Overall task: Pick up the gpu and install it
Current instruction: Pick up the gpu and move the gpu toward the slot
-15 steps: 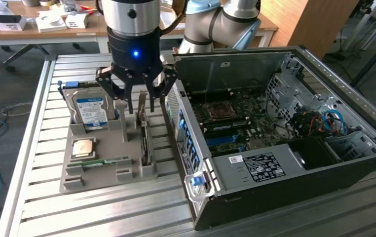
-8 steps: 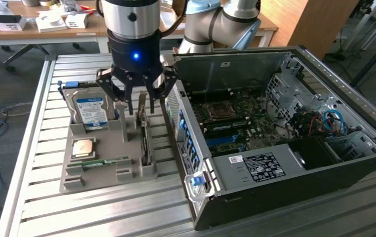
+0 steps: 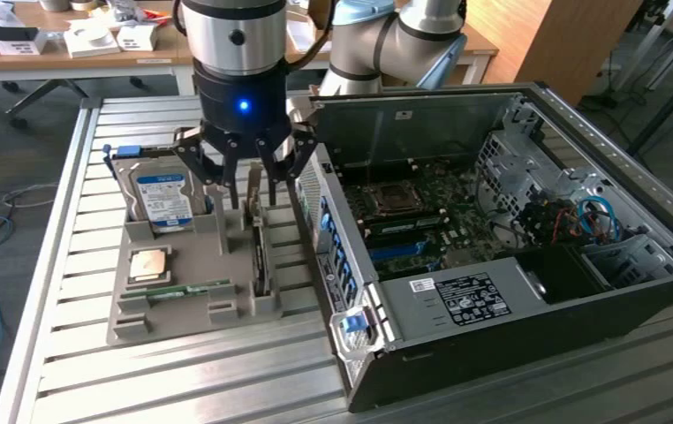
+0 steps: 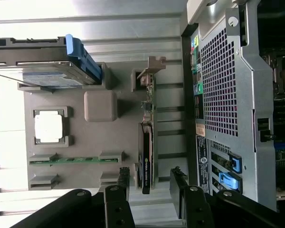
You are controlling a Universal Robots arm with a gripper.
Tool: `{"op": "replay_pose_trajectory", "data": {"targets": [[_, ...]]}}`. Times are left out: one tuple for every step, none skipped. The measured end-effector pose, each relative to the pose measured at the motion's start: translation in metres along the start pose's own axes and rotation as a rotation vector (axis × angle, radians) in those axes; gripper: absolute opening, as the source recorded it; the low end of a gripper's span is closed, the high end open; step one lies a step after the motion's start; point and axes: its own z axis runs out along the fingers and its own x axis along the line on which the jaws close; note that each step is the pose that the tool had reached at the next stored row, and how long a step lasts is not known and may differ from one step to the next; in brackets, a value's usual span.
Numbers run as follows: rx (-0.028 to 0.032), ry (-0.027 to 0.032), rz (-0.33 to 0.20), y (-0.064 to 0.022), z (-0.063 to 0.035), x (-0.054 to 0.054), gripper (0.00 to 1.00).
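Exterior view: a slatted metal worktop (image 3: pixel 195 371) carries a grey moulded tray (image 3: pixel 195 265) and, on the exterior view's right, an open computer case (image 3: pixel 349 256) lying with its side off and its motherboard (image 3: pixel 419 212) exposed. The tray sits just beside the case's rear panel. The gpu (image 3: pixel 260 252) stands on edge in a slot along the tray side nearest the case, seen as a thin dark strip. The claw (image 3: pixel 251 181) hangs directly over the near half of that slot, released, fingers spread, a blue light glowing on the body above them. A silver-and-blue hard drive (image 3: pixel 162 196) stands upright in the tray just to the exterior view's left of the claw. A processor chip (image 3: pixel 149 263) lies flat in its pocket, and a narrow green memory stick (image 3: pixel 184 290) lies beside it, nearer the camera. Wrist view: the gpu (image 4: pixel 147 142) runs edge-on between the tray (image 4: pixel 126 137) and the case (image 4: pixel 228 95), green board on the case side and black cooler with a label on the tray side. The claw (image 4: pixel 151 183) is open, one of its fingers (image 4: pixel 125 183) on each side of the card's end, not pressing on it. The hard drive (image 4: pixel 42 71), processor chip (image 4: pixel 49 127) and memory stick (image 4: pixel 76 160) sit in their tray pockets, well apart from the claw.
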Motion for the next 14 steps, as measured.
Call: {"op": "replay_pose_trajectory", "data": {"targets": [[0.0000, 0.0001, 0.000, 0.0000, 0.0010, 0.000, 0.47], [0.0001, 0.0001, 0.000, -0.0001, 0.0023, 0.000, 0.47], [0.0000, 0.0000, 0.000, -0.0002, 0.0036, 0.000, 0.47], [0.0000, 0.0000, 0.000, -0.0002, 0.0051, 0.000, 0.47], [0.0001, 0.0001, 0.000, -0.0003, 0.0065, 0.000, 0.47], [0.0001, 0.0000, 0.000, -0.0004, 0.0083, 0.000, 0.47], [0.0001, 0.0001, 0.000, -0.0004, 0.0098, 0.000, 0.47], [0.0001, 0.0000, 0.000, -0.0005, 0.0113, 0.000, 0.47], [0.0001, 0.0001, 0.000, -0.0006, 0.0128, 0.000, 0.47], [0.0001, 0.0001, 0.000, -0.0007, 0.0143, 0.000, 0.47], [0.0001, 0.0000, 0.000, -0.0007, 0.0158, 0.000, 0.47], [0.0000, 0.0000, 0.000, -0.0008, 0.0173, 0.000, 0.47], [0.0000, 0.0000, 0.000, -0.0008, 0.0185, 0.000, 0.47], [0.0000, 0.0000, 0.000, -0.0009, 0.0197, 0.000, 0.47]]}}
